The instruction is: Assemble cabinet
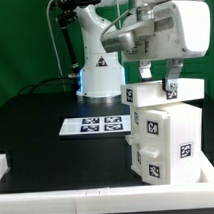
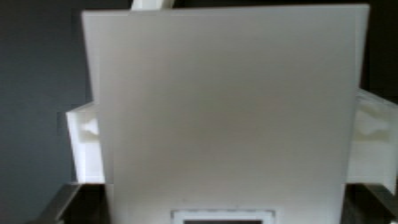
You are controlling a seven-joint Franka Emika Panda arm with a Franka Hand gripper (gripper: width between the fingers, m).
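Exterior view shows the gripper (image 1: 157, 75) down on the cabinet (image 1: 164, 133), which stands on the black table (image 1: 57, 157) beside the marker board (image 1: 97, 123). Wrist view is filled by a white panel (image 2: 214, 100); I cannot tell whether the fingers are apart or closed.

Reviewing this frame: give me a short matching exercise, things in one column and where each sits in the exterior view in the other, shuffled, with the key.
Things
1. marker board
2. cabinet
3. gripper
4. robot base

Places
A. at the back of the table, behind the flat tagged sheet
B. lying flat on the black table, toward the middle
C. standing on the exterior view's right, tags on its faces
D. directly above the tall white box, at its top

Pairs: 1-B, 2-C, 3-D, 4-A
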